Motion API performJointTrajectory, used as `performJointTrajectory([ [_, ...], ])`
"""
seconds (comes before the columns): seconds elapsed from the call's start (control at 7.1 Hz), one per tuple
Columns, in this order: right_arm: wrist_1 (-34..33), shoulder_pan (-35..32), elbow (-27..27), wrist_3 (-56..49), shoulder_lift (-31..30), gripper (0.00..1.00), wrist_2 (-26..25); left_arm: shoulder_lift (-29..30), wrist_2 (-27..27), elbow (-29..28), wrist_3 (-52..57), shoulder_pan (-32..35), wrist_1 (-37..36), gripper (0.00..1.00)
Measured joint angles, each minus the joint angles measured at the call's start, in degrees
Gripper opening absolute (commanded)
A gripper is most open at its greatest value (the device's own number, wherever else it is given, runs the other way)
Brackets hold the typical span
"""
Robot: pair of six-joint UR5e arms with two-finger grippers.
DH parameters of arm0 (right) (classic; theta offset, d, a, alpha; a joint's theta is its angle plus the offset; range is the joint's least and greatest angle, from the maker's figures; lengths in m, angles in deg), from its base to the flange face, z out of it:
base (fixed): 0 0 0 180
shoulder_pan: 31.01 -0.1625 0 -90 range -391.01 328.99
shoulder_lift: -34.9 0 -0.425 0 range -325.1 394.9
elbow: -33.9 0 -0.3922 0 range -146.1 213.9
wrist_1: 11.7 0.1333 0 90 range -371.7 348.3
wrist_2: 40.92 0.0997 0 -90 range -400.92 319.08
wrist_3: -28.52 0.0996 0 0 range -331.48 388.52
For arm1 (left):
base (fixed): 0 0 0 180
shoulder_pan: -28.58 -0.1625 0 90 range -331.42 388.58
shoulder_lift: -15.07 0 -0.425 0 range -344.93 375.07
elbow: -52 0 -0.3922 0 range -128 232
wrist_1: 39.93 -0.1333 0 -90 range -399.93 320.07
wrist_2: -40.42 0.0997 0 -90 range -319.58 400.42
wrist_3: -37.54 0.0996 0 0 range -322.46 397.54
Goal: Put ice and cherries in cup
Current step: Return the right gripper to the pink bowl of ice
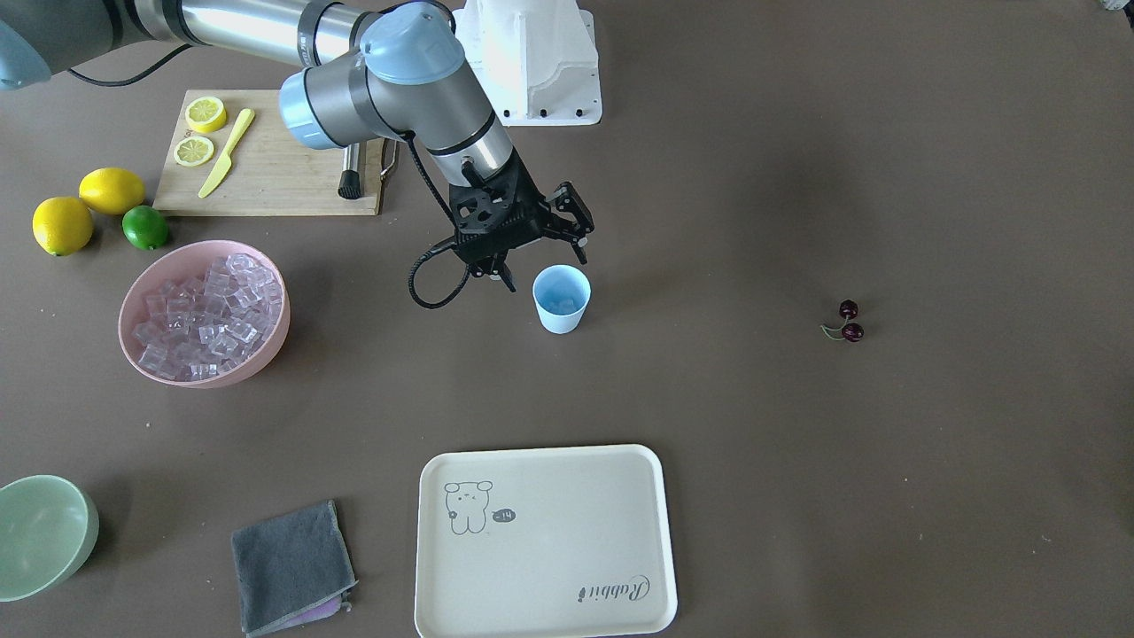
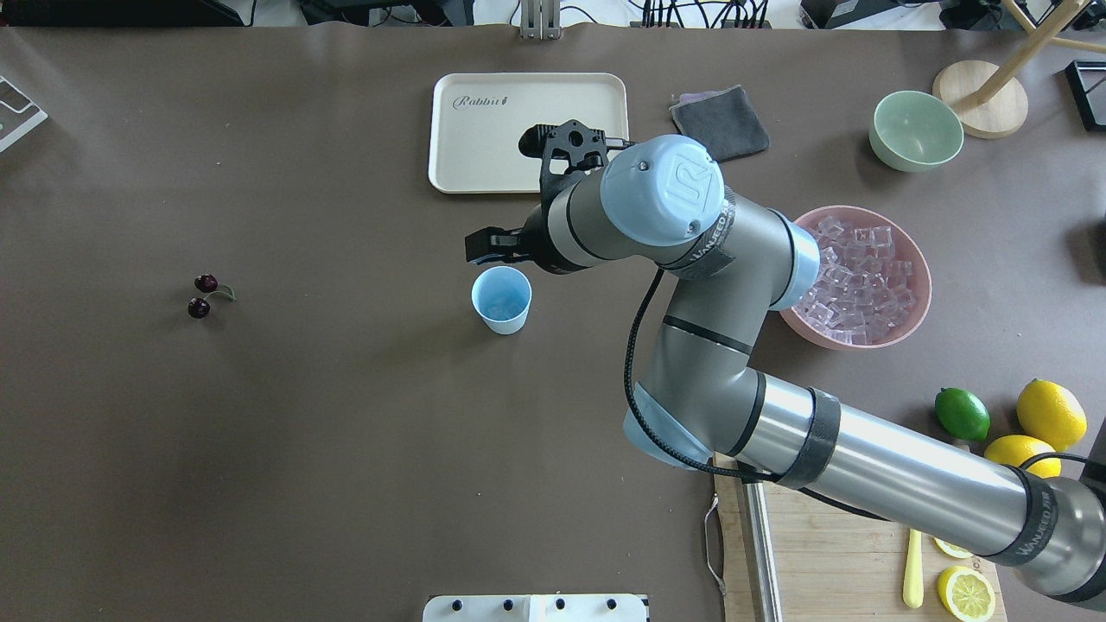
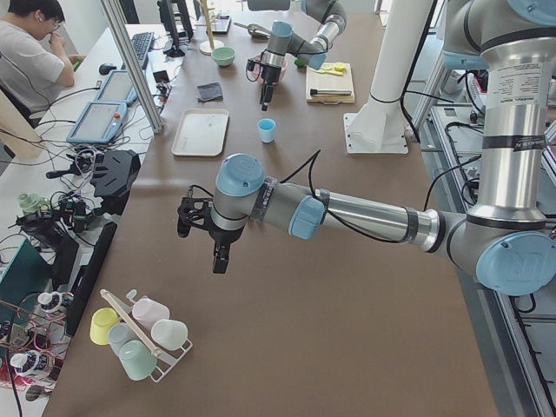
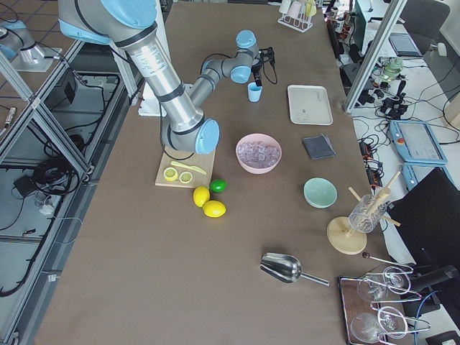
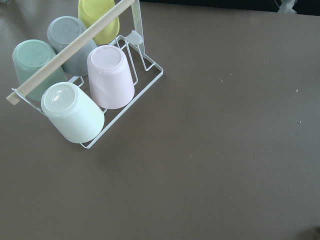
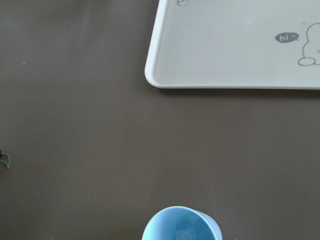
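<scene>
The light-blue cup (image 1: 561, 301) stands upright mid-table, with at least one clear ice cube in its bottom; it also shows in the overhead view (image 2: 501, 300) and at the lower edge of the right wrist view (image 6: 182, 226). My right gripper (image 1: 546, 268) hovers just over the cup's rim on the robot's side, open and empty. More ice (image 1: 208, 310) fills the pink bowl (image 1: 146, 285). The cherries (image 1: 850, 321) lie alone far off on the table (image 2: 201, 295). My left gripper (image 3: 217, 263) hangs over bare table far from all these; I cannot tell if it is open or shut.
A cream tray (image 1: 545, 540) lies beyond the cup. A grey cloth (image 1: 291, 565) and a mint-green bowl (image 1: 40, 532) lie nearby. A cutting board (image 1: 275, 173) holds lemon slices and a knife. Lemons and a lime (image 1: 144, 228) lie beside it. A rack of cups (image 5: 85, 85) lies below the left wrist.
</scene>
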Motion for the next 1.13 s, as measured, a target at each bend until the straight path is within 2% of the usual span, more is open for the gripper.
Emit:
performJointTrajectory([
  [0.28, -4.98, -7.31, 7.67, -5.23, -6.82, 1.00, 7.92, -0.12, 0.06, -0.09, -0.01, 0.01, 0.03, 0.98],
  [0.42, -5.84, -10.05, 11.06, -7.99, -11.43, 1.00, 9.34, -0.23, 0.15, -0.14, 0.01, 0.04, 0.05, 0.98],
  [0.84, -6.14, -15.29, 16.17, -11.57, -23.50, 1.00, 9.26, -1.07, 0.35, -0.16, 0.21, 0.26, 0.16, 0.98],
  [1.13, -6.06, -16.26, 17.54, -14.05, -30.59, 0.99, 5.59, -1.93, 0.44, -0.19, 0.19, 0.40, 1.89, 0.98],
])
